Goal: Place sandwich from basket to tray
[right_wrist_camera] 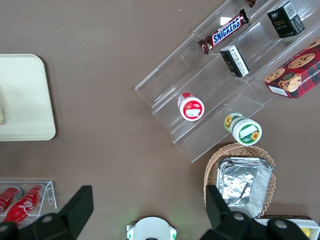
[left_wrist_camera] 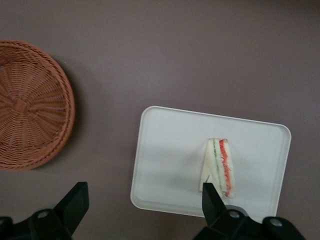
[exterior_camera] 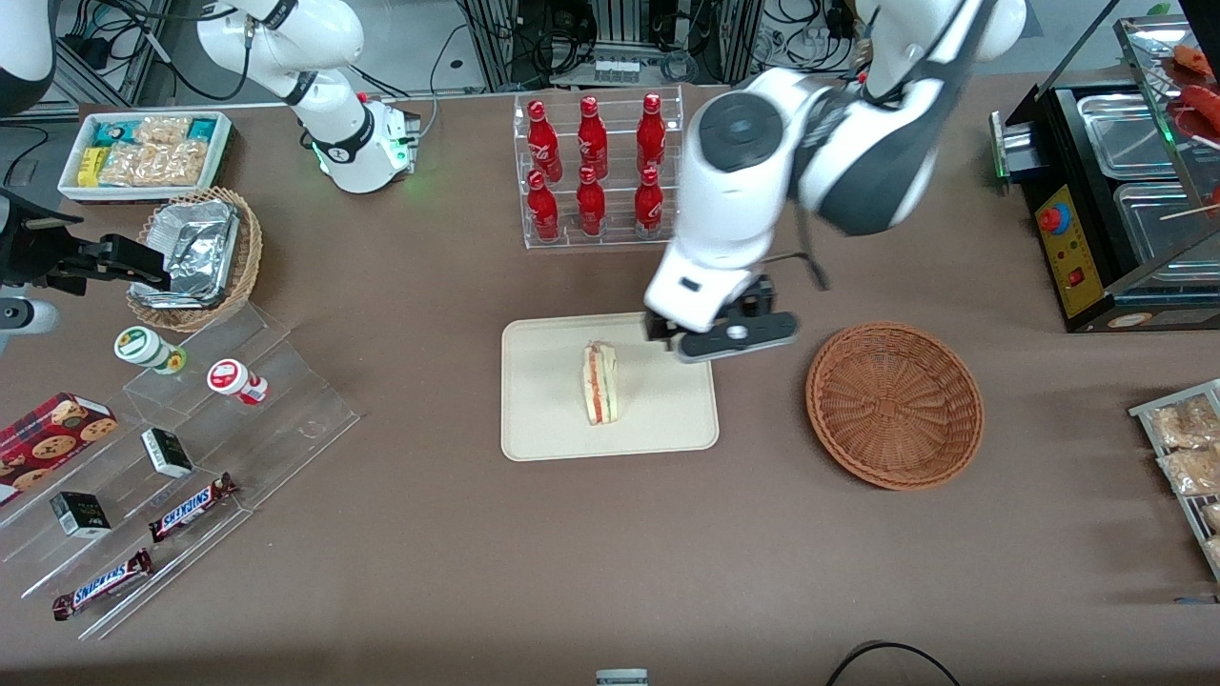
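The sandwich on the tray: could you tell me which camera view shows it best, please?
The front view: the sandwich lies whole on the tray, clear of the open gripper. The left wrist view has a gripper finger over one end. The right wrist view shows only a sliver.

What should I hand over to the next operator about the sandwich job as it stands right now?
Tool: open, holding nothing, raised above the table near the tray's edge that faces the basket.
Sandwich: lying on the tray, near its middle, filling edge showing.
Basket: beside the tray toward the working arm's end, nothing in it.
Done: the sandwich is out of the basket and released on the tray.
Left: probably only pulling the arm clear; no further pick appears needed.
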